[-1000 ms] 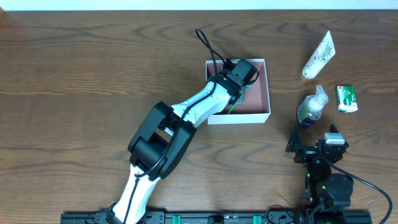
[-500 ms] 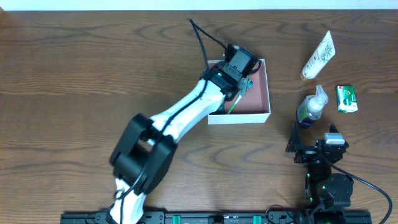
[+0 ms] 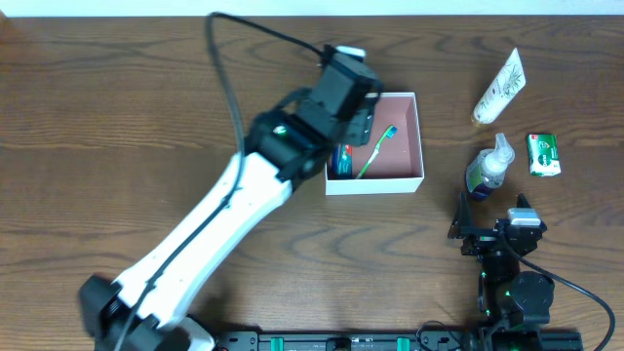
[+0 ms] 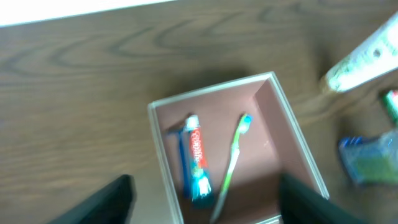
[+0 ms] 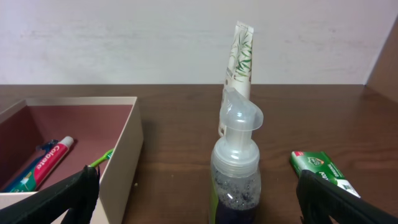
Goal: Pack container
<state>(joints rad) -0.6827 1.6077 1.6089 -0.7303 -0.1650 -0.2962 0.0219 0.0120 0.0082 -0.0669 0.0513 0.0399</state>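
Container: the container [image 3: 408, 136] sits mid-table towards the far edge, open side up, with its pink floor showing.
Inside it: a toothpaste [image 4: 196, 155] lies along the left wall. A toothbrush [image 4: 233, 162] lies just right of it, head towards the far wall, and the two are apart.
Left gripper: the left gripper [image 4: 205, 185] hangs above the container's left side with its jaws spread wide and nothing in them.
Right gripper: the right gripper [image 5: 198, 185] is parked low, right of the container and nearer the front. It is also wide open and empty.
Still to pack: a pump bottle [image 5: 236, 168] stands upright just right of the container, straight ahead of the right gripper. A white tube [image 3: 499, 86] stands upright on its cap further right and back. A green box [image 3: 544, 154] lies furthest right.
Nearer arm: the right one, I'd say; everything unpacked is on its side.
Changed: a second ago the left gripper was down inside the container, hiding the floor. It has since lifted and drawn back left, leaving the toothbrush uncovered. The right arm has not stirred.
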